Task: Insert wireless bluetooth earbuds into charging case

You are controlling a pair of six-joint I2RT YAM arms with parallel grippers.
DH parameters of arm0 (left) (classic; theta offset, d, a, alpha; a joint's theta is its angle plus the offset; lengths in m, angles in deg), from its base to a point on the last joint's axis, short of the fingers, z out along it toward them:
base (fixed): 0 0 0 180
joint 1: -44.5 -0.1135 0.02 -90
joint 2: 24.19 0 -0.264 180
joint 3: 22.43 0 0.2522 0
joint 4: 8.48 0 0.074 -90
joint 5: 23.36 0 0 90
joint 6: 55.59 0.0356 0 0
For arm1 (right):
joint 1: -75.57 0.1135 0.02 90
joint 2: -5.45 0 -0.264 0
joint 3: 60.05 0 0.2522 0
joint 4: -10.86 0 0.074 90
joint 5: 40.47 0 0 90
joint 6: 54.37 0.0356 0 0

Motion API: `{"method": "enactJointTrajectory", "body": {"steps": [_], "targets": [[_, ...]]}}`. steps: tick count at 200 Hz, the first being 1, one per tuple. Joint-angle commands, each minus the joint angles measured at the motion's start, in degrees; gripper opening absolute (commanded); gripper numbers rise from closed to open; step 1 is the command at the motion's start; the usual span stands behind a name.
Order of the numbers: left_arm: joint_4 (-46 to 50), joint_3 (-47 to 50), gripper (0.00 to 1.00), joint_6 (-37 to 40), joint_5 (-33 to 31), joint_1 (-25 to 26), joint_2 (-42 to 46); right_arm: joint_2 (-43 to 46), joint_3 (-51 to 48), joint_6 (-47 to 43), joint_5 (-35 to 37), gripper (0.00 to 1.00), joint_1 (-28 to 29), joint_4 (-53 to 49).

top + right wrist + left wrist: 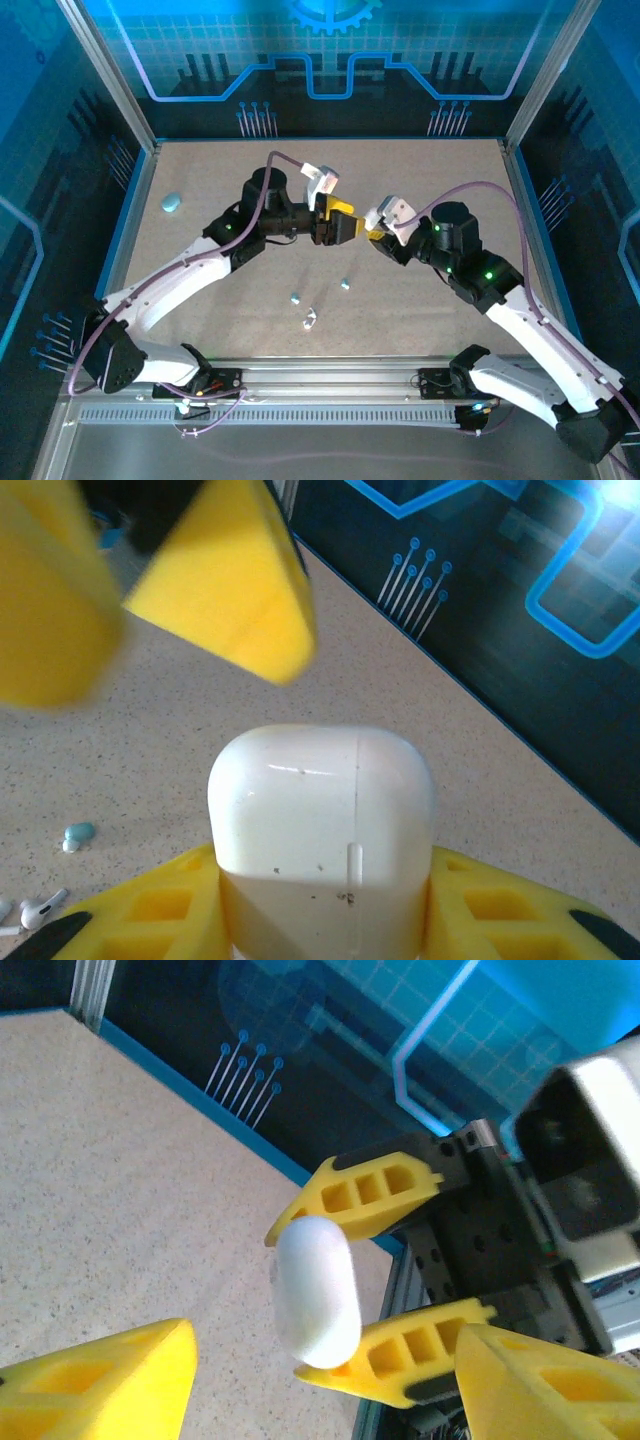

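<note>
Right pincer (377, 230) is clamped on the white charging case (320, 800). I see the case standing out past its yellow fingers (150, 915), above the middle of the table (450, 170). Left pincer (348, 222) faces it from the left, jaws spread to either side of the case, not touching it. A pale blue case (172, 203) lies far left. Nearer me, well apart from both pincers, lie a light blue earbud (296, 298), a second blue earbud (344, 283) and two white earbuds (310, 320), all on the bare tabletop.

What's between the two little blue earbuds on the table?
Nothing. In the top view, just bare table lies between the nearer blue earbud and the farther blue earbud.
</note>
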Motion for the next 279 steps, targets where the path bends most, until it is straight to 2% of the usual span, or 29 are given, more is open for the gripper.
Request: {"method": "enactJointTrajectory", "body": {"steps": [1, 48, 93, 147, 162, 171, 182, 246, 279], "targets": [[5.16, -3.04, 0.68, 2.52, 0.22, 0.74, -1.76, 0.17, 1.66, -4.14, 1.62, 0.41, 1.62, 0.7], [9.55, -6.72, 0.61, 4.34, -1.19, 2.16, -4.81, -0.89, 2.46, -7.49, 4.02, 0.42, 3.31, 0.08], [14.43, -9.81, 0.43, 6.21, -5.13, 3.21, -7.63, -1.78, 3.06, -9.5, 8.27, 0.43, 5.47, 0.26], [14.79, -10.53, 0.28, 6.74, -3.71, 3.82, -9.12, -1.76, 3.02, -11.76, 11.01, 0.42, 6.93, 0.52], [15.18, -10.81, 0.3, 7.0, -2.95, 3.75, -9.37, -1.87, 2.84, -12.05, 12.4, 0.42, 7.21, 1.17], [15.32, -10.86, 0.42, 7.26, -2.43, 3.75, -9.26, -1.86, 2.74, -12.31, 13.43, 0.42, 7.31, 1.56], [15.64, -10.71, 0.42, 7.75, -2.11, 3.75, -9.06, -1.87, 2.76, -12.56, 13.86, 0.42, 7.45, 1.59], [16.89, -10.65, 0.19, 8.94, -3.12, 3.66, -8.72, -1.56, 2.42, -12.89, 14.04, 0.42, 7.77, 1.72], [14.78, -8.82, 0.16, 9.42, -4.17, 3.57, -7.25, -0.14, 1.76, -12.64, 14.17, 0.49, 7.72, 2.02]]}}
